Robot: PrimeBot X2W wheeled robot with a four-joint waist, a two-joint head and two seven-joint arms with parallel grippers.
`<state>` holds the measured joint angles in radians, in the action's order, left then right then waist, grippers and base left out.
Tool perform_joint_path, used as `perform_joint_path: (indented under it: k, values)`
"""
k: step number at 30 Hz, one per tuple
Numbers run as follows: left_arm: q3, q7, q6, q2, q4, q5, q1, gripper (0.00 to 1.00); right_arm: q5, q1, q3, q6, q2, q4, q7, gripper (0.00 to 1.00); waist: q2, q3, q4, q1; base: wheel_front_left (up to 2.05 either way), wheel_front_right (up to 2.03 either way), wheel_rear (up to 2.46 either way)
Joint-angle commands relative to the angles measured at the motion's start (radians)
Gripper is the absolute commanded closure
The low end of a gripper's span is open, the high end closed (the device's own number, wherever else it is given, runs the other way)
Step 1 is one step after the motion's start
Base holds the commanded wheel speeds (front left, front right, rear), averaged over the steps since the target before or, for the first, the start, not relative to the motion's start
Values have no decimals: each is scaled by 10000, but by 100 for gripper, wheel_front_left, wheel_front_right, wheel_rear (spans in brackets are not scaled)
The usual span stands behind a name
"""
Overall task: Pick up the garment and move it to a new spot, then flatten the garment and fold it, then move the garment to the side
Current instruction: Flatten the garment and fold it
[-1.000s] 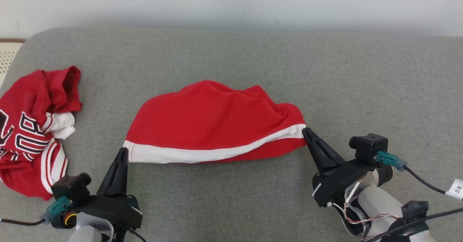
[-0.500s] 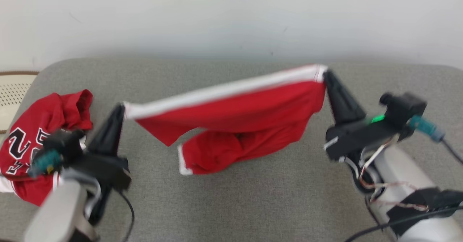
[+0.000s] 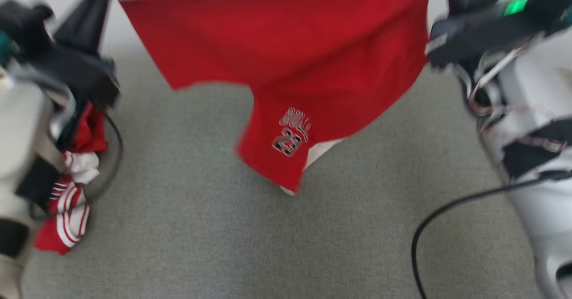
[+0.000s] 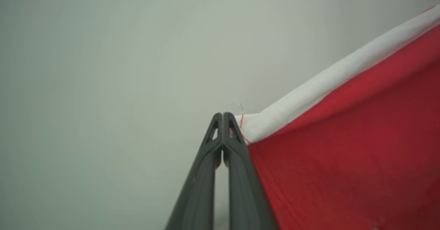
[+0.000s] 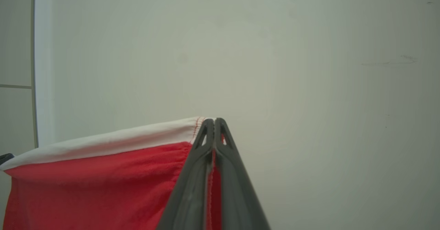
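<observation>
The garment hangs spread between the two hands. The left hand pinches one upper corner of it, so the cloth lies to that hand's right. The right hand pinches the opposite corner, with the cloth to its left. The garment's lowest part dangles below both hands, over the padded surface. A second garment lies crumpled on that surface beneath the left hand, partly behind its arm. A cable loops beneath the right hand. A wall stands beyond both hands' fingertips.

Head view was blurred, garment cropped at top, left arm hid pt of jersey.
</observation>
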<state>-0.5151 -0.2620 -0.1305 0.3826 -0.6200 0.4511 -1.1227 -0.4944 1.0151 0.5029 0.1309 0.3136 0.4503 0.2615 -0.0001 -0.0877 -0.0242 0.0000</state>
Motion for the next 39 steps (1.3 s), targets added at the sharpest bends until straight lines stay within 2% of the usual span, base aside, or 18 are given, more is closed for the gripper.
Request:
perform_joint_path:
  k: [1,7,11,14,20,23,27,33,36,39]
  values:
    - [-38,-43,3,207,-217,-3,-690,100,161,616,-94,-5,-59,208,48,100,1,-1133,119,0,0,0,0]
    - [-191,-44,2,130,-790,-347,-3040,100,1118,3078,-549,-5,-217,1330,49,100,1,-2937,162,0,0,0,0]
    - [-202,-44,125,-44,-952,-787,-3965,100,1772,4162,-925,-5,-316,1783,49,100,1,-3569,92,0,0,0,0]
    - [-31,-44,227,-413,-983,-1141,-5172,100,2374,5448,-1635,-5,-614,2359,46,100,1,-4325,56,0,0,0,0]
    - [123,-45,211,-651,-825,-1632,-5814,100,2885,6087,-2035,-3,-827,2740,34,100,1,-4726,139,0,0,0,0]
    - [206,-45,162,-723,-574,-1759,-5412,100,2708,5692,-1958,-5,-887,2966,35,100,1,-4854,298,0,0,0,0]
    - [488,-45,96,-860,-188,-1597,-4643,100,2084,4814,-1519,-5,-619,2886,35,100,1,-4944,457,0,0,0,0]
    - [1161,-45,30,-1208,706,-1230,-2680,100,-115,2555,-216,-3,317,1965,35,100,1,-4669,542,0,0,0,0]
    - [1674,-48,16,-1463,1221,-895,-1546,100,-1183,1373,-11,-3,856,1337,35,100,1,-4366,552,0,0,0,0]
    - [1913,-45,8,-1734,1816,-813,200,100,-2056,-299,-271,-5,1307,591,37,100,1,-3847,454,0,0,0,0]
